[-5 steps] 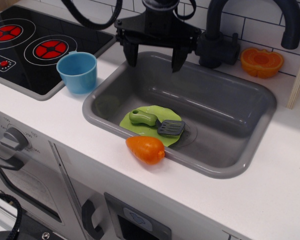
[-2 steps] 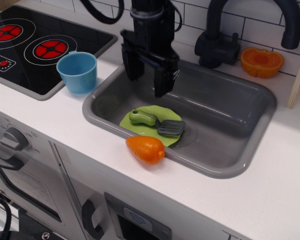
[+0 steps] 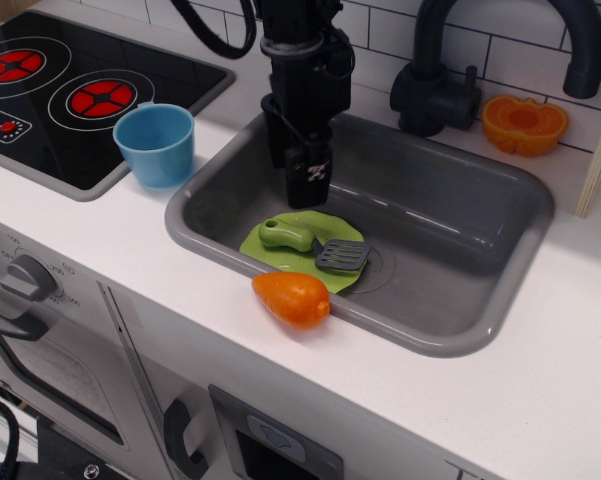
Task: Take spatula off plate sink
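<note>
The spatula (image 3: 310, 243) lies flat on the lime-green plate (image 3: 276, 263) in the front left of the grey sink (image 3: 460, 215). Its green handle points left and its dark slotted blade points right. My black gripper (image 3: 294, 168) hangs inside the sink just above and behind the spatula's handle, apart from it. I see it nearly edge-on, with one finger (image 3: 308, 182) in front of the other. The jaws look spread and hold nothing.
An orange toy vegetable (image 3: 292, 298) rests on the sink's front rim beside the plate. A blue cup (image 3: 156, 144) stands left of the sink, by the stove top (image 3: 50, 90). The black faucet (image 3: 445, 85) and an orange half (image 3: 524, 124) are behind the sink.
The gripper has turned about its vertical axis from facing me broadside to nearly edge-on. It has also come down towards the spatula's handle. The spatula and plate have not moved.
</note>
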Tool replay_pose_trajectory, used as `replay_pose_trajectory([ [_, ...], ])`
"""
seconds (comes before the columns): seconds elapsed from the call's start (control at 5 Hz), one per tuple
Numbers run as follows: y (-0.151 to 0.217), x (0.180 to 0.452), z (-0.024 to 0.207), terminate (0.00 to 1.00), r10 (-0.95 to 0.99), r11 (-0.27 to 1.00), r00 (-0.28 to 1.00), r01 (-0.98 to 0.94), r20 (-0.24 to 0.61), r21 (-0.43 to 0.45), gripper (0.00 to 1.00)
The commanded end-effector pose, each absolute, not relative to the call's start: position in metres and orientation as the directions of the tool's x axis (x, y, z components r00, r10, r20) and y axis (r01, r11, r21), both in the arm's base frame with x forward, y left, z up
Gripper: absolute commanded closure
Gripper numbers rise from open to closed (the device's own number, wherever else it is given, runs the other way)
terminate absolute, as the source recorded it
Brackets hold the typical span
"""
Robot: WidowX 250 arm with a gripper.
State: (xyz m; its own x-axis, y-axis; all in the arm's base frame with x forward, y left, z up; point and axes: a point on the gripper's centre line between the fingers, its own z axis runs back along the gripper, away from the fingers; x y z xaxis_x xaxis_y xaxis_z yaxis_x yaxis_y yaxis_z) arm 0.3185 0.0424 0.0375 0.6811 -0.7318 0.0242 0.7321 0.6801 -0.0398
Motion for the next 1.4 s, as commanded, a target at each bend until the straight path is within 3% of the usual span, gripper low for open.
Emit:
replay_pose_trajectory([
  [0.0, 0.053, 0.308, 0.020, 0.00, -0.884, 0.464, 0.462, 0.886, 0.077, 0.007, 0.00],
  [0.6, 0.050, 0.307, -0.007, 0.00, -0.892, 0.448, 0.444, 0.893, 0.081, 0.047, 0.00],
  [0.8, 0.049, 0.308, -0.002, 0.00, -0.885, 0.460, 0.456, 0.887, 0.093, 0.038, 1.00],
  [1.0, 0.049, 0.311, 0.000, 0.00, -0.876, 0.479, 0.475, 0.877, 0.086, 0.035, 1.00],
  [1.2, 0.050, 0.316, 0.020, 0.00, -0.854, 0.516, 0.510, 0.855, 0.102, 0.049, 1.00],
])
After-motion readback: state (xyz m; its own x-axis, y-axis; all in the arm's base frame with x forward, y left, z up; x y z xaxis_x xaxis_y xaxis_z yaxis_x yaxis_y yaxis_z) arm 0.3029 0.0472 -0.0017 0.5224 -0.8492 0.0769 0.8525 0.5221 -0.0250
